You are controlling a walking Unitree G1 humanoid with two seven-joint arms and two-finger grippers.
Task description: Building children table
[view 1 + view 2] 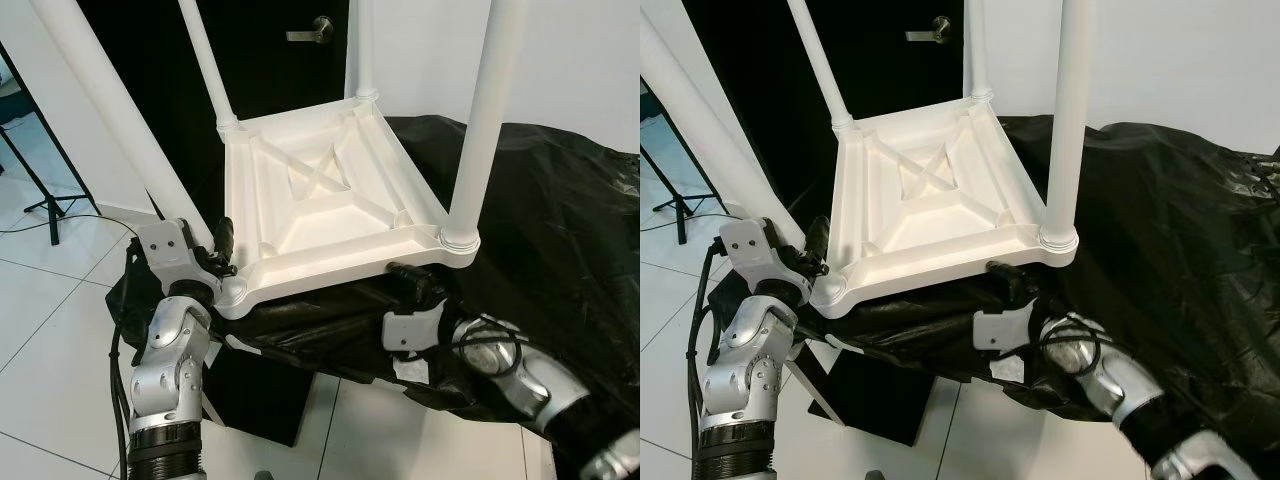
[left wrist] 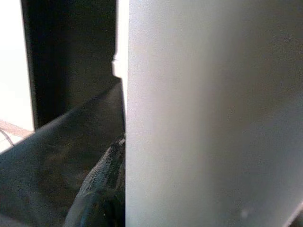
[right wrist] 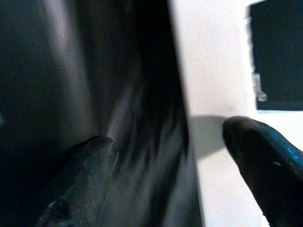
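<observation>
White table point(image 1: 325, 205) lies upside down on a black sheet point(image 1: 540, 210), underside ribs up, four white legs point(image 1: 487, 110) standing up from its corners. Sheet is draped over a raised surface and hangs down over the near edge; a dark box point(image 1: 260, 395) sits below it on the tiled floor point(image 1: 60, 330). Black door point(image 1: 300, 50) with a metal handle point(image 1: 308, 32) behind the table; white wall to the right. A black stand point(image 1: 45, 190) stands on the floor at far left. Left gripper point(image 1: 222, 262) is at the table's near-left corner, black fingers against the rim at the base of the near-left leg. Left wrist view: a wide white surface close in front of the lens, one dark finger point(image 2: 102, 189) beside it; cannot tell whether the fingers are apart or clamped. Right gripper point(image 1: 418, 280) is under the table's near edge, just beside the near-right leg socket, its silver arm coming in low from the right over the sheet. Right wrist view: two black fingers point(image 3: 80, 179) set apart, the table's white edge and black sheet between them, the far finger close to the white edge; contact not clear.
</observation>
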